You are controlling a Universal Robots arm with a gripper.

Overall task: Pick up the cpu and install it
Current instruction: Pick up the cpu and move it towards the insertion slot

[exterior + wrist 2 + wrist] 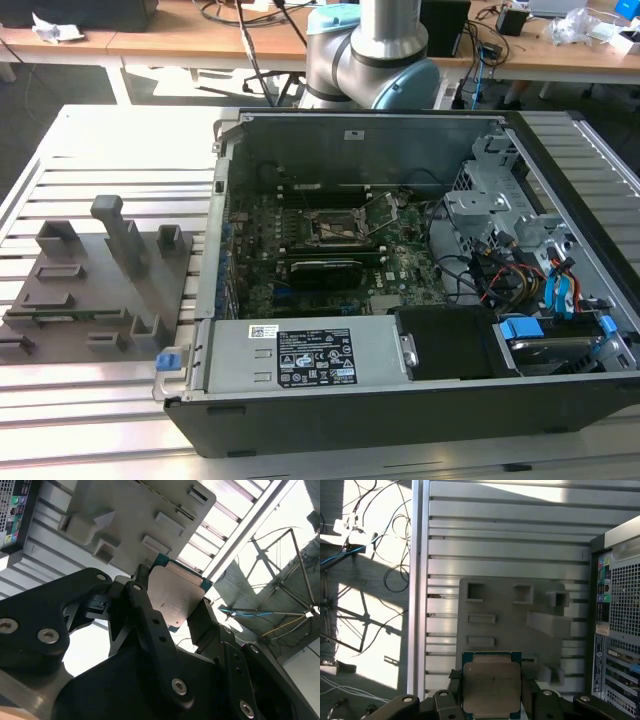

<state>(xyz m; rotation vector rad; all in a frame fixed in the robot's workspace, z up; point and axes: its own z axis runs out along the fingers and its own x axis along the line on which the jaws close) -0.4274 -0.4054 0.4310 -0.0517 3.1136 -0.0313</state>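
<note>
In both wrist views the cpu, a flat square chip with a silvery-pinkish top plate and a teal edge, sits between my black fingers. My gripper is shut on its two opposite sides and holds it in the air above the grey holder plate. In the exterior view the black socket frame, its thin lever raised, lies on the motherboard inside the open computer case.
The grey holder plate with raised blocks and slots lies on the slatted metal table, at the exterior view's left of the case. The arm's base stands behind the case. Case walls, drive bays and cables surround the board.
</note>
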